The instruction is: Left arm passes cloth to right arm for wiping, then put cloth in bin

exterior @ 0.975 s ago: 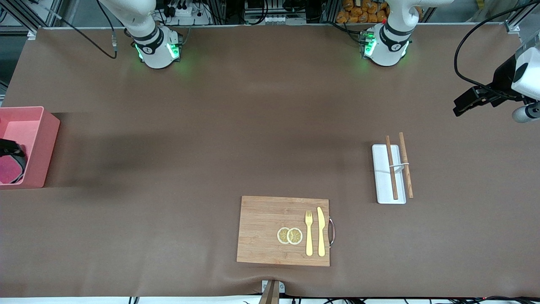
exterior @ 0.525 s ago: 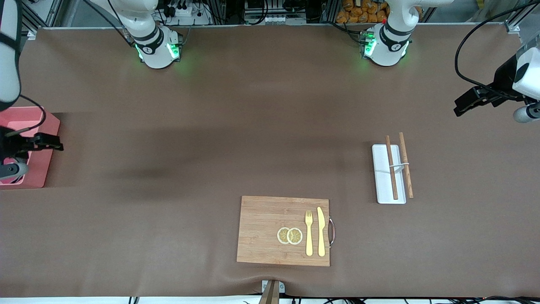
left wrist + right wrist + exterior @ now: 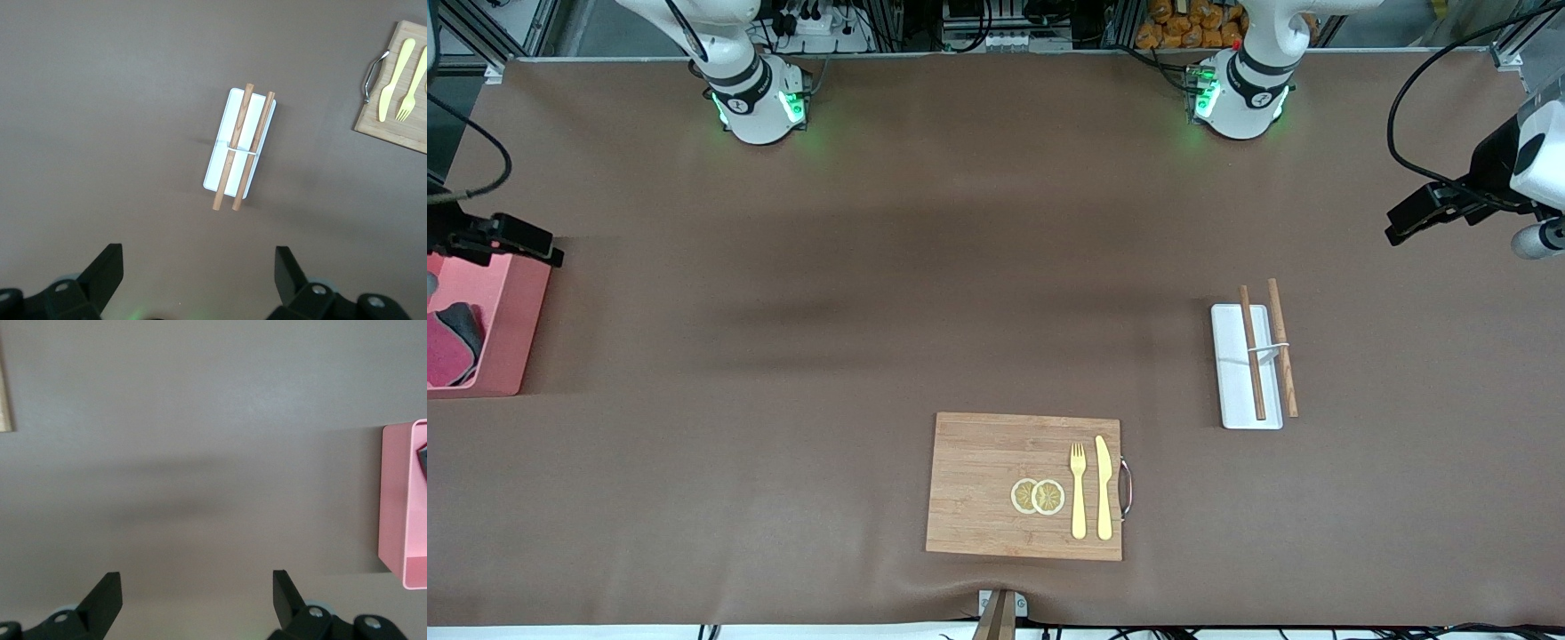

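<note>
The pink bin [image 3: 509,311] stands at the right arm's end of the table. The crimson-pink cloth [image 3: 445,351] lies crumpled inside it, a dark grey fold showing on top. My right gripper [image 3: 547,251] hangs in the air over the bin's corner that is farthest from the front camera, open and empty. In the right wrist view its fingers [image 3: 107,597] stand wide apart over bare table, with the bin's wall [image 3: 395,507] and a sliver of cloth [image 3: 422,457] at the edge. My left gripper [image 3: 1398,229] waits, open and empty, over the left arm's end of the table.
A white tray [image 3: 1232,391] with two wooden chopsticks [image 3: 1253,356] lies near the left arm's end; it also shows in the left wrist view [image 3: 217,170]. A wooden cutting board [image 3: 978,484] with lemon slices, a yellow fork and a knife sits near the front edge.
My right gripper has let go of the cloth, risen out of the bin and drawn back toward its base. The cloth stays in the bin. The left arm has barely moved.
</note>
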